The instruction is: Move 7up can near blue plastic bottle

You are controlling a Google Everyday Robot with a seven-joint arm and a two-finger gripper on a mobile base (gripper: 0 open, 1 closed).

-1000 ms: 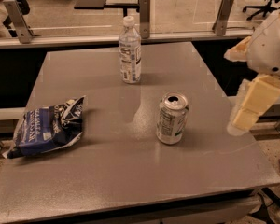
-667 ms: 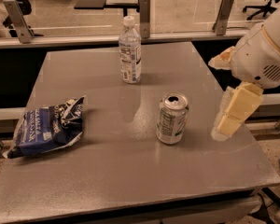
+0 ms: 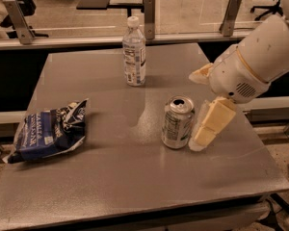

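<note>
3 things sit on the grey surface (image 3: 135, 186): 1 crinkly blue snack bag (image 3: 50, 131) front-left, 1 small silver 7up can (image 3: 177, 122) mid-right, and 1 tall clear blue plastic bottle (image 3: 134, 52) upright behind, well apart. 1 cream claw (image 3: 195, 110), spread, hangs just beside the can's right.

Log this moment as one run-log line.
stage: pre-grasp | gripper: open, right of 7up can | 7up can: upright, on table | blue plastic bottle: upright, farther back, apart | snack bag: left edge
</note>
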